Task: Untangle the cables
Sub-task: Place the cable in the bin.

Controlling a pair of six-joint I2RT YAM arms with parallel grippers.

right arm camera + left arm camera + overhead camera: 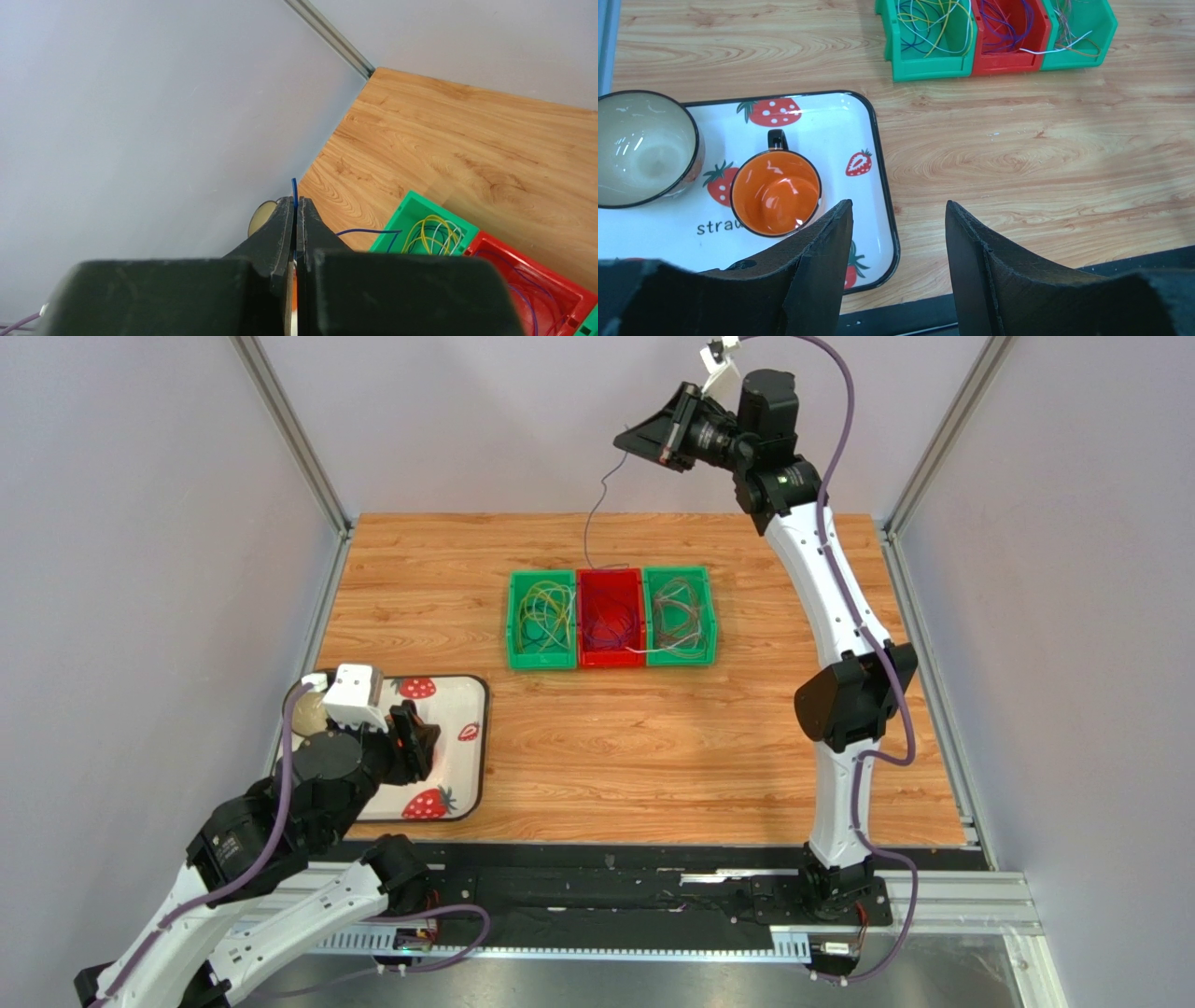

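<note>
Right tool [295, 204] pinching thin purple cable [368, 230], dangling over red bin [612, 660]

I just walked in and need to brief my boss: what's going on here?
The right end effector is shut on a thin dark purple cable, lifted high with its lower end trailing down to the red plastic bin. The left end effector hangs open over the strawberry-printed tray, holding nothing.
</note>
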